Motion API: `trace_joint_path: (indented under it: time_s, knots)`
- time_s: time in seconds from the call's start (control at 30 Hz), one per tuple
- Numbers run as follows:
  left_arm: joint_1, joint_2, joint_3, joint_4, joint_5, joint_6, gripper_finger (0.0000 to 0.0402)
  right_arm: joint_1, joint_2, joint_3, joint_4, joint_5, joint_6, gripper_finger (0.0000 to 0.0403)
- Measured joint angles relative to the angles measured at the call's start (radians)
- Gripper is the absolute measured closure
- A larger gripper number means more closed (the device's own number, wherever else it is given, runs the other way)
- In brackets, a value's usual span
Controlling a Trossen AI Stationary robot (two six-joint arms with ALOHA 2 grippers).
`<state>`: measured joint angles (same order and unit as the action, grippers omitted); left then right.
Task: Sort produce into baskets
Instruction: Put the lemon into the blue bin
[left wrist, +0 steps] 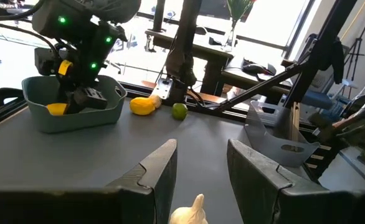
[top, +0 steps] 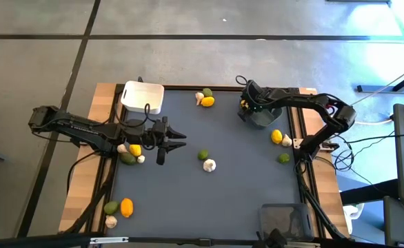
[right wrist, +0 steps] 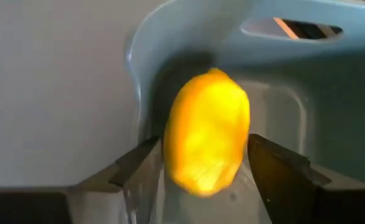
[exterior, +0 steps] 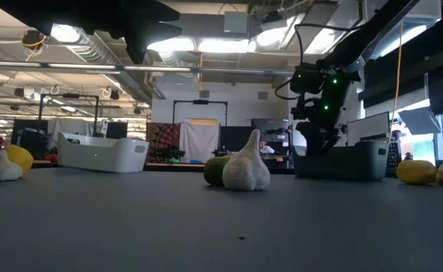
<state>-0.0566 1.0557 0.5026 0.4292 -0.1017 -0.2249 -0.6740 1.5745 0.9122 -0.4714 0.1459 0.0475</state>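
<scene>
Over the blue-grey basket (top: 260, 117) at the far right, my right gripper (top: 247, 106) points steeply down, open, with a yellow lemon (right wrist: 207, 130) between its fingers, low inside the basket (left wrist: 56, 109). My left gripper (top: 176, 138) hovers level at mid-left, open and empty, above bare mat. The white basket (top: 143, 96) stands at the far left and the clear basket (top: 285, 219) at the near right. Loose produce lies in small groups on the dark mat. My right gripper has its two fingers (right wrist: 139, 169) on either side of the lemon's middle (right wrist: 170, 143), coming from above into the basket's corner. The lemon looks blurred. Whether the fingers touch it I cannot tell.
A lemon, garlic and green fruit lie by the far edge (top: 204, 98). A green fruit and garlic (top: 207, 161) sit mid-table, and another trio (top: 280, 141) lies at the right. Clusters lie under the left arm (top: 130, 153) and at the near left (top: 119, 209).
</scene>
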Motion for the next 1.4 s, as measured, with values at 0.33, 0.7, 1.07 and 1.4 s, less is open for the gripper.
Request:
trace_joint_path:
  time_s: [0.33, 0.7, 1.07, 1.4]
  knots:
    - [-0.009, 0.000, 0.000, -0.019, 0.000, 0.067, 0.0265, 0.076, -0.143, 0.225, -0.309, 0.018, 0.039, 0.0155]
    - [-0.009, -0.005, 0.000, -0.045, 0.000, 0.016, 0.0265, 0.352, -0.330, 0.320, -0.623, 0.089, 0.160, 0.0155]
    - [-0.009, -0.006, 0.000, -0.055, 0.005, -0.003, 0.0265, 0.474, -0.455, 0.067, -0.692, 0.086, 0.520, 0.0155]
    - [-0.007, -0.006, 0.000, -0.080, 0.005, 0.104, 0.0265, 0.472, -0.456, -0.083, -0.681, 0.070, 0.648, 0.0155]
